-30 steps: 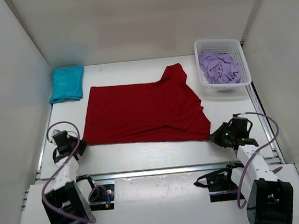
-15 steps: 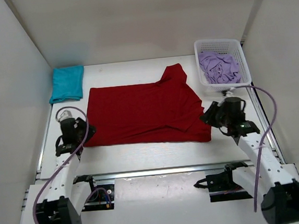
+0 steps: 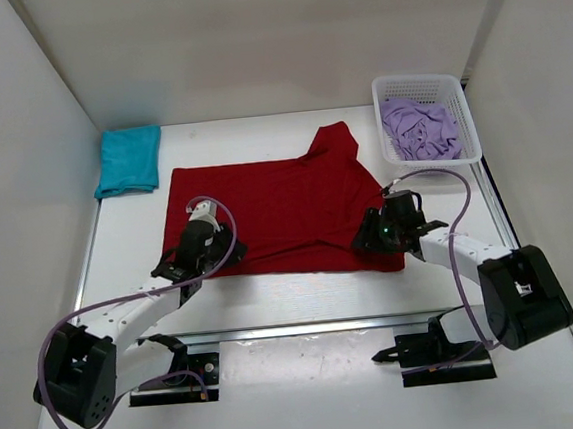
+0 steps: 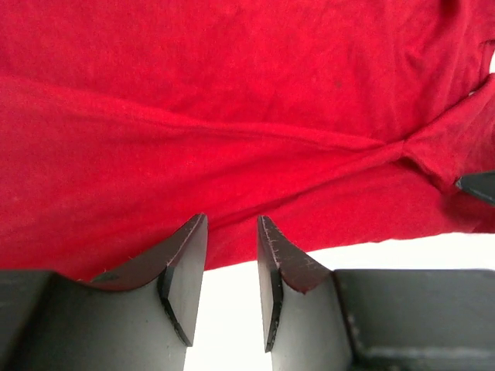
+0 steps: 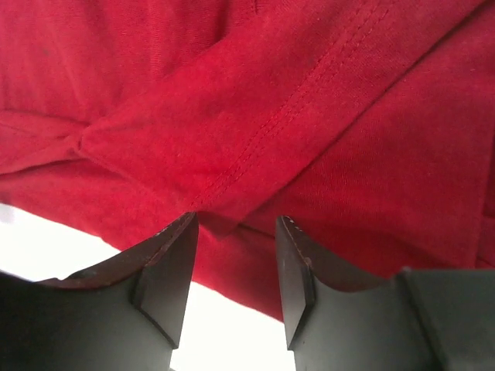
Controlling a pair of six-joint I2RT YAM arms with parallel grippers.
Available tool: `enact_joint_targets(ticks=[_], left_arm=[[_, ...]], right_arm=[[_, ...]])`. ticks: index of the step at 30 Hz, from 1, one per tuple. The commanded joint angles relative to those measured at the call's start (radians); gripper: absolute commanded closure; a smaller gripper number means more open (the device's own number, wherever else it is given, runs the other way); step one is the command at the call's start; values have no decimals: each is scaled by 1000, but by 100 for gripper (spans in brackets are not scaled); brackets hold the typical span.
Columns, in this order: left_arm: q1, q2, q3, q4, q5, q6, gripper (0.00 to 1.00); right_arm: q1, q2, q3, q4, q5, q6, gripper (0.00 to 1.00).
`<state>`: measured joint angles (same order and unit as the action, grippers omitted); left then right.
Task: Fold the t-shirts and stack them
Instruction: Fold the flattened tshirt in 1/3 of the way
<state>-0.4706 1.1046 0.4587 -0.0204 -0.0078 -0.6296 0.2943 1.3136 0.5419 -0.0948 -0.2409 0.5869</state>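
Observation:
A dark red t-shirt (image 3: 276,207) lies spread flat in the middle of the table, one sleeve pointing to the back. My left gripper (image 3: 220,252) is at its near hem, left of centre; the jaws (image 4: 232,224) are open, tips at the hem (image 4: 232,116), bare table between the fingers. My right gripper (image 3: 369,235) is over the shirt's near right corner, jaws (image 5: 238,224) open above a folded sleeve edge (image 5: 309,116). A teal t-shirt (image 3: 128,159) lies folded at the back left. A lilac t-shirt (image 3: 420,129) sits crumpled in the basket.
The white mesh basket (image 3: 423,83) stands at the back right corner. White walls close in the table on the left, back and right. A metal rail (image 3: 307,328) runs along the near edge, just beyond the arm bases.
Both arms have swung in from the table's outer sides to the red shirt's near hem. Both grippers have gone from shut to open.

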Motion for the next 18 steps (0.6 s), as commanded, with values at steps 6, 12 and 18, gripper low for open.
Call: enact_joint_targets(ticks=[6, 12, 18], left_arm=[[-45, -12, -101, 114, 3, -44, 59], [-5, -63, -163, 114, 31, -36, 59], [-8, -92, -173, 114, 28, -38, 59]], right_arm=[[6, 64, 7, 132, -30, 50, 67], [12, 85, 44, 113, -37, 44, 90], [17, 130, 150, 70, -21, 15, 97]])
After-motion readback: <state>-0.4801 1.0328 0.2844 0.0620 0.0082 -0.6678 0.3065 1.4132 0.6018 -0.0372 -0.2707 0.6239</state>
